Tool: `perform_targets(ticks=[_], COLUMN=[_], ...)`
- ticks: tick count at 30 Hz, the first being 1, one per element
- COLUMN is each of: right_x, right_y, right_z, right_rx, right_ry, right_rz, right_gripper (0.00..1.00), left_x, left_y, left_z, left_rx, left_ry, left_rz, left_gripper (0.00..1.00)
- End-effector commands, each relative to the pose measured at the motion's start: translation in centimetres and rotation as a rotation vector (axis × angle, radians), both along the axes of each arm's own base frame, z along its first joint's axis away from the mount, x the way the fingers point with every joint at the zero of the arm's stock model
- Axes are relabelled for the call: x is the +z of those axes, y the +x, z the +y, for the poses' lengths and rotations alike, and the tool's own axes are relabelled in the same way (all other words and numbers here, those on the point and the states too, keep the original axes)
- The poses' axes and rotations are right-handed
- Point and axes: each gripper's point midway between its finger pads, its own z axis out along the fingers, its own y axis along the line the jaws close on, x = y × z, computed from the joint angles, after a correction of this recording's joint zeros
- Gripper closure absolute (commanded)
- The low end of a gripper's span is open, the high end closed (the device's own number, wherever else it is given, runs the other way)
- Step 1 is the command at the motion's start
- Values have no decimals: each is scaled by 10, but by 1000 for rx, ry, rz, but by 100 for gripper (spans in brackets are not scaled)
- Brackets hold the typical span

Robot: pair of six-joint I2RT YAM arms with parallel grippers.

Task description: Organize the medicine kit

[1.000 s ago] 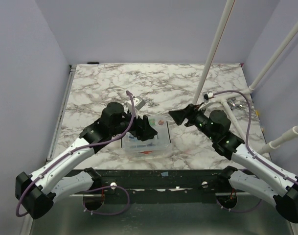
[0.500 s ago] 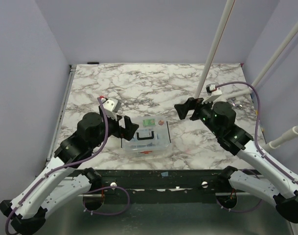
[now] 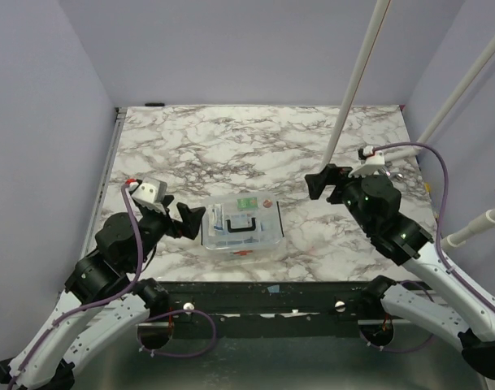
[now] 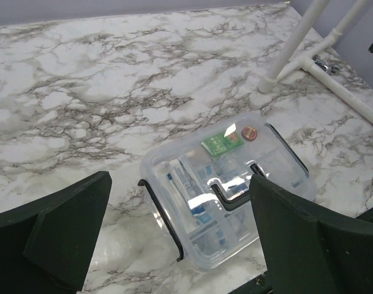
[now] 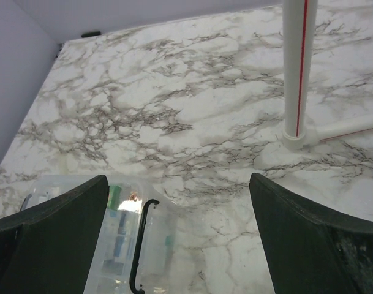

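Jaws on the left gripper point(image 3: 190, 221) stand wide apart and hold nothing. In the left wrist view its two dark fingers point(image 4: 64, 233) frame the lower corners of the picture with open air between them. This gripper hangs well above the near left part of the marble table point(image 3: 231, 146), its open end turned toward the medicine kit point(image 3: 240, 237), just beside the box's left end but apart from it.

The right gripper point(image 3: 319, 185) is spread fully as well and empty. It sits about as high and farther back on the right side, well apart from the box, pointing left across the table. Its wrist view looks down between its fingers point(image 5: 315, 233) onto bare marble, with one end of the kit showing at the lower left.

The kit lies flat on the table near the front edge, between the two arms and nearer the left one. It is a clear plastic box with the lid down. A black handle point(image 4: 232, 196) lies across the top, and black clasps point(image 4: 163, 217) run along its two short ends; whether they are latched I cannot tell. Through the lid show a green label point(image 4: 222, 143), a small reddish round piece point(image 4: 250, 131) and several pale packets, too blurred to name.

A white pipe frame point(image 3: 353, 89) rises from the far right of the table, its foot just behind the right gripper.
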Motion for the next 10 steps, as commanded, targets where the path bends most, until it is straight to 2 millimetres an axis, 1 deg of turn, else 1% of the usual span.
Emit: perform_targets(ticks=[1,5,10], right_x=[-3,-2,-5], right_y=[-4,-6,-6], right_z=[-20,-27,-22], right_rx=[-95,-126,-107], right_ry=[21,34,20], right_rz=[0,-5,27], right_gripper=[0,0,0], left_x=[-12,-12,-9], left_y=[1,0,-3], left_z=[9,9,11], left_rx=[43,42,41], left_ry=[3,1,-11], left_rz=[-6,-8,-15], left_gripper=[1,1,1])
